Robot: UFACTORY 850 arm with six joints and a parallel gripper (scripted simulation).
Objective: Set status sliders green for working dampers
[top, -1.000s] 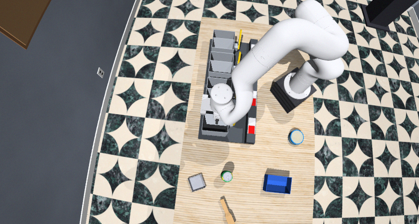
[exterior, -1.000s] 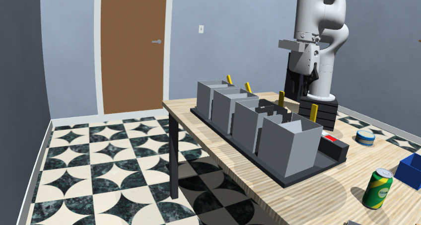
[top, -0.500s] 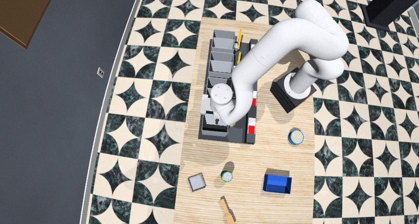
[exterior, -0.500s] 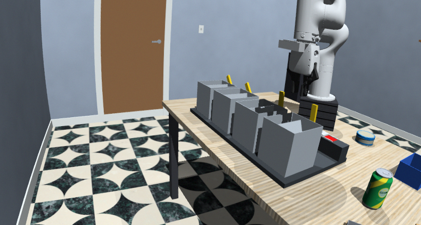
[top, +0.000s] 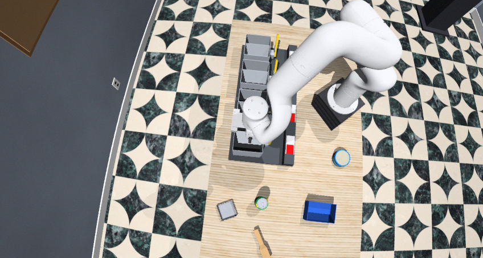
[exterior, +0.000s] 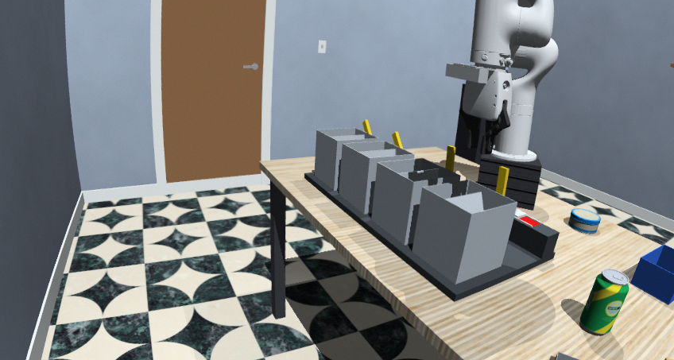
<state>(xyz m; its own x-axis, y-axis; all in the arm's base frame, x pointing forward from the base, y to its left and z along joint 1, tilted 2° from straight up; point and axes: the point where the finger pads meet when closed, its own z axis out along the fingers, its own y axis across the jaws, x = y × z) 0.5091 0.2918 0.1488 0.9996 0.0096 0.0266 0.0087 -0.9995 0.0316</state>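
Four grey box dampers stand in a row on a dark base tray: the far one, the second, the third, and the nearest. A yellow lever stands behind each. The slider rail shows red at the nearest slider and the one beside it; my arm hides the farther sliders. My gripper hangs high above the near dampers, fingers partly open and empty. In the top view the wrist covers it.
On the table lie a blue-rimmed tin, a green can, a blue box, a grey square chip and a wooden tool. My arm's dark pedestal stands behind the tray.
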